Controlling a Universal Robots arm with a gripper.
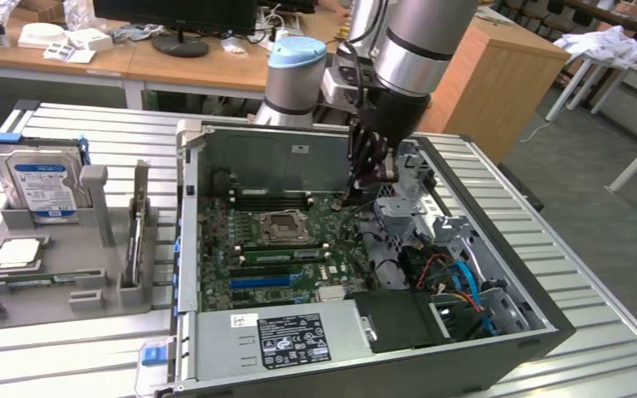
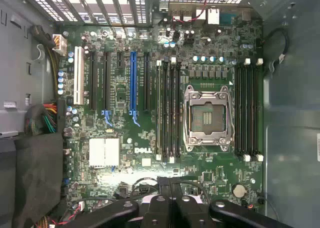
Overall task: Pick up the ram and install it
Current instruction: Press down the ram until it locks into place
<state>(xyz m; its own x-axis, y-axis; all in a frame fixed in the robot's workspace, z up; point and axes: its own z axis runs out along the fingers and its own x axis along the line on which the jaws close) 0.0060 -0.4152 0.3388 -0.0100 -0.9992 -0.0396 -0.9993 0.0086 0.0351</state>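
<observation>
1. Gripper (image 1: 365, 178) on the grey arm hangs inside the open computer case (image 1: 496, 274), towards its far wall, with its jaws pressed together and nothing between them. In the wrist view the gripper (image 2: 170, 200) sits above the edge of the board, its dark fingers (image 2: 159, 208) side by side.
2. That case lies on its side on a ribbed metal table (image 1: 97, 133), with its open face up. A labelled power supply (image 1: 291, 336) fills its near corner.
3. Inside the case, the green motherboard (image 1: 246, 228) covers the floor. A blue expansion slot (image 2: 133, 83) runs along it among black ones.
4. Outside the case, on the exterior view's left, a grey holder (image 1: 92, 286) rests on the table.
5. A silver hard drive (image 1: 36, 186) with a blue label stands upright at the end of the holder farther from the case's power supply.
6. Near the middle of the case, the processor socket (image 2: 207, 118) lies open and empty in its metal frame, flanked by two banks of dark memory slots (image 2: 169, 108).
7. A square silver processor chip (image 1: 20, 253) lies flat in the holder, outside the case.
8. The ram (image 1: 33, 282) (a narrow green stick) stands on its long edge in the holder just beside that chip, outside the case and well apart from the gripper.
</observation>
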